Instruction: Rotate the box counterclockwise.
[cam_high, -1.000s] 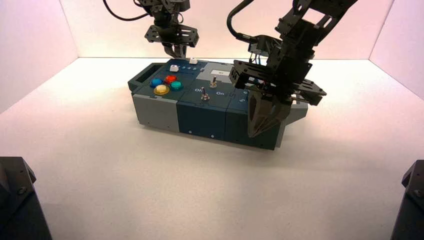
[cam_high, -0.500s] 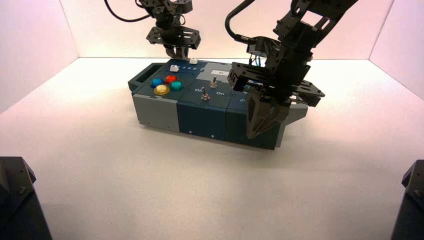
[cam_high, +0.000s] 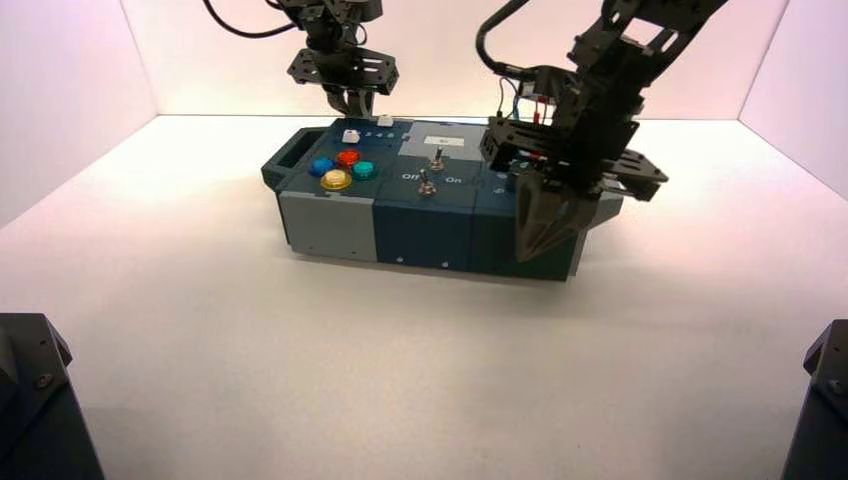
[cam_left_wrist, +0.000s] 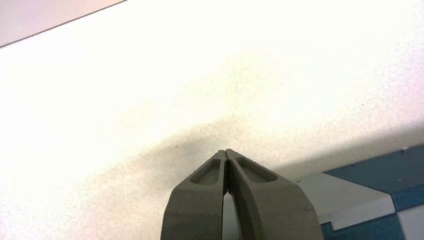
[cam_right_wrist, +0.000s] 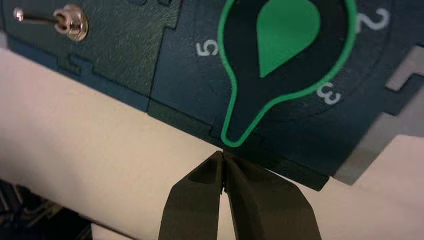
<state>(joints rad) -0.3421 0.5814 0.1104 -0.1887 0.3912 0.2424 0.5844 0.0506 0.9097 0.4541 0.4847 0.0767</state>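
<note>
The panel box lay on the desk, between the arms. The right gripper was at its near side, by the right end, jaws closed and empty. The left gripper, also closed and empty, was at the far left corner.

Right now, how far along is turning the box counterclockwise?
The turn looks partly done: the box sits closer to square than before, its right end having swung away from the camera. In hand, the right end effector is at the near side by the green knob, the left behind the box's far left. Probably left: more turning, then backing both off.
</note>
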